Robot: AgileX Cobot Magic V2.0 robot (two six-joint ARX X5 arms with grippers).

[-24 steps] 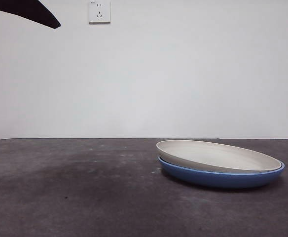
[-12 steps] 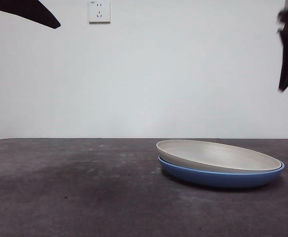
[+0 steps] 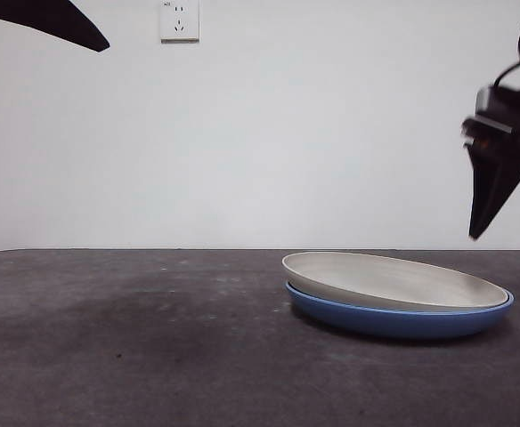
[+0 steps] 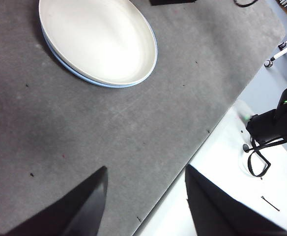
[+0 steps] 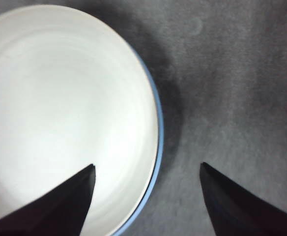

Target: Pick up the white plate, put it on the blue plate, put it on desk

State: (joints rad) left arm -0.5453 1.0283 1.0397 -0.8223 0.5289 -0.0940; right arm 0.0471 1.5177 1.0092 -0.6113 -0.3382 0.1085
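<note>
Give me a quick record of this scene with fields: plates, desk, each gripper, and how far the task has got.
white plate: nested in the blue plate, tilted
blue plate: flat on the desk, under the white one
desk: dark grey, bears the stack
right gripper: open, above the plates' edge, one jaw over the white plate
left gripper: open, off to the side, over the desk's edge
task stage: white plate stacked, not yet on desk

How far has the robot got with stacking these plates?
Stacking looks done: the white plate sits nested in the blue plate on the desk. In hand: the right gripper, jaws open, hangs above the stack's rim, holding nothing. The left gripper, also open, waits off to the side. What looks left is gripping the white plate and setting it down on the desk.
</note>
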